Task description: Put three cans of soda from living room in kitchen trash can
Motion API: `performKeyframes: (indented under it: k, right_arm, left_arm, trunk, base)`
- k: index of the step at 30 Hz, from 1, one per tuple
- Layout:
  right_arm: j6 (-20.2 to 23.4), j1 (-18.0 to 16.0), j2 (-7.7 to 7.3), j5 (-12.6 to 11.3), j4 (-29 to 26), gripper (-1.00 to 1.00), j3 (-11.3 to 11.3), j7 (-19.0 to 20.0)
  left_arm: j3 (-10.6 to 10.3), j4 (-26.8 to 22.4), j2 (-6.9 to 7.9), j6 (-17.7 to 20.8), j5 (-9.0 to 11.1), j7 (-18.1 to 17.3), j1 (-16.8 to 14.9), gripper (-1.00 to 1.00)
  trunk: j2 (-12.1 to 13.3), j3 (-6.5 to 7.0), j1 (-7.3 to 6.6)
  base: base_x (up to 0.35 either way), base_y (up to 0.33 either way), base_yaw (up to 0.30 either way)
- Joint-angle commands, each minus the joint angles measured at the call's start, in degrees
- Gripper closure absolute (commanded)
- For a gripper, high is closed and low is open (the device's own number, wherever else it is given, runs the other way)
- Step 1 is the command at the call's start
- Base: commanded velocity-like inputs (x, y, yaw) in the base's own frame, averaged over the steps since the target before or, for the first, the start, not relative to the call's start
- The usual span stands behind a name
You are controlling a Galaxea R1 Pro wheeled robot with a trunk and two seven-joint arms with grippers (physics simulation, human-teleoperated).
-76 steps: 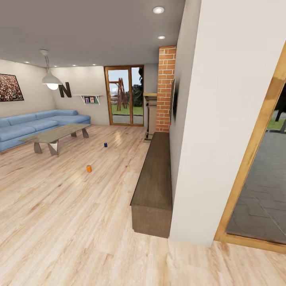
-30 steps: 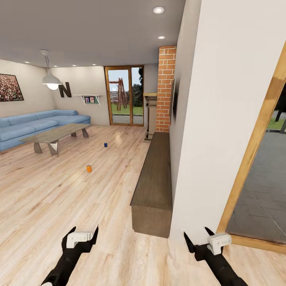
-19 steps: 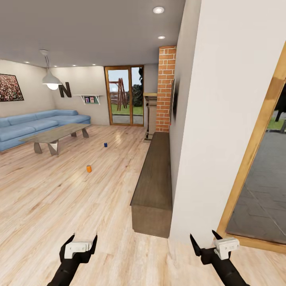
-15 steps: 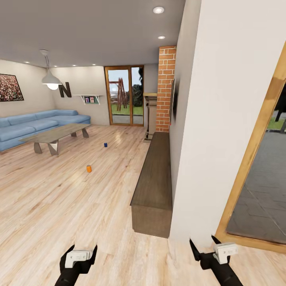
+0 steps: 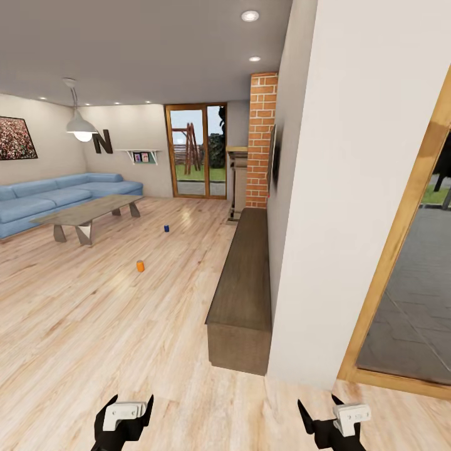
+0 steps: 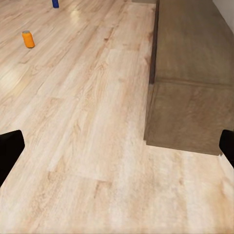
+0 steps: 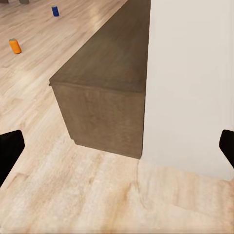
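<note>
Orange can (image 5: 140, 266): small cylinder, upright on light wood plank floor (image 5: 94, 313) of living room, out in the open, nr middle of room. Dark blue can (image 5: 166, 228): same size approx, upright, farther back, well apart from orange one, betw. grey-brown-topped low table (image 5: 88, 213) and long dark wood cabinet (image 5: 244, 282). Top colour too small to tell.

Pretty clearly a home living room: blue sofa (image 5: 59, 199) and low grey-brown-topped table (image 5: 88, 212) at the left, brick chimney (image 5: 262, 141) in the middle, pendant lamp (image 5: 82, 125), wood plank floor (image 5: 94, 326).
</note>
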Motion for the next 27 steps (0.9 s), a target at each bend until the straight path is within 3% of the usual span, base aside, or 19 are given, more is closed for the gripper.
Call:
performKeyframes:
  k: [1, 12, 27]
  right_arm:
    - [-0.01, -0.01, -0.01, 0.00, 0.13, -1.00, 0.00, 0.00]
    - [-0.01, -0.08, 0.04, -0.06, 0.85, -1.00, 0.02, -0.02]
    - [-0.05, -0.14, 0.12, 0.10, 1.79, -1.00, 0.51, -5.02]
  left_arm:
    - [0.01, 0.02, 0.00, 0.00, -0.02, 0.00, 0.00, -1.00]
    - [0.15, 0.47, -0.02, -0.06, -0.44, 0.00, -0.01, -1.00]
    - [0.10, 0.59, -0.02, -0.66, -0.70, 0.00, -0.05, -1.00]
  trunk:
    - [0.00, 0.00, 0.00]
    - [0.00, 0.00, 0.00]
    - [0.00, 0.01, 0.00]
  base:
    - [0.000, 0.000, 0.000]
    - [0.000, 0.000, 0.021]
    - [0.000, 0.000, 0.232]
